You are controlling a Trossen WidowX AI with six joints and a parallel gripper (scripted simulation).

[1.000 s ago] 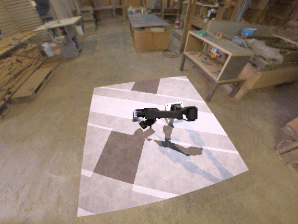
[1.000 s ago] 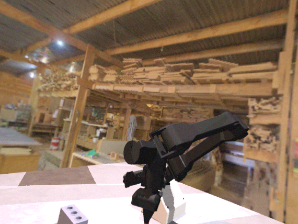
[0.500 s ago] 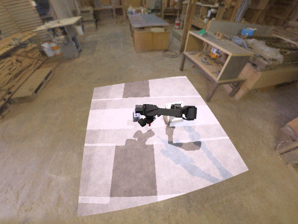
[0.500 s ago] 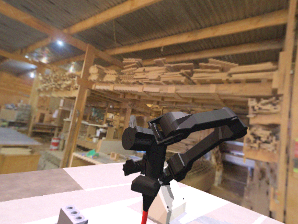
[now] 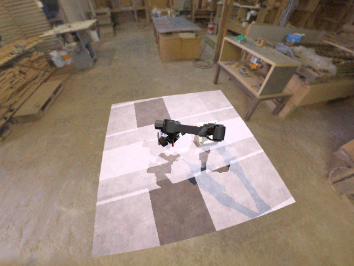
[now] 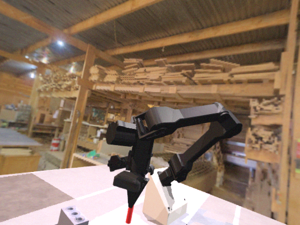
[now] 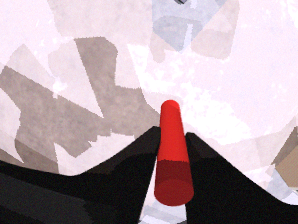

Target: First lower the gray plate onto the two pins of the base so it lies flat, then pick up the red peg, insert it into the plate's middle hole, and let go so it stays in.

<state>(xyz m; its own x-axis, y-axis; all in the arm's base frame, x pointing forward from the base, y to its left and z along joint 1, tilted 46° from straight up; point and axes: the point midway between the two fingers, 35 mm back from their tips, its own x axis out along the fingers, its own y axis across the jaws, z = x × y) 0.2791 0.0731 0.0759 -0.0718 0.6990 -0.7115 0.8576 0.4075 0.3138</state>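
A pale tabletop (image 5: 124, 217) (image 6: 100, 179) (image 7: 250, 85) with brown patches and white stripes spread beneath the gripper (image 5: 172, 140) (image 6: 130, 206) (image 7: 173, 137). A gray three-hole block (image 5: 161, 133) (image 6: 65, 217) stood on one side of it, the white-and-tan arm mount (image 5: 203, 141) (image 6: 153, 203) (image 7: 290, 169) on the other; shadows crossed the surface.

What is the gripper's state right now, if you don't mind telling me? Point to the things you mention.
Gripper (image 6: 130, 206) (image 7: 172, 136): closed on the peg (image 5: 172, 143) (image 6: 129, 215) (image 7: 172, 145).
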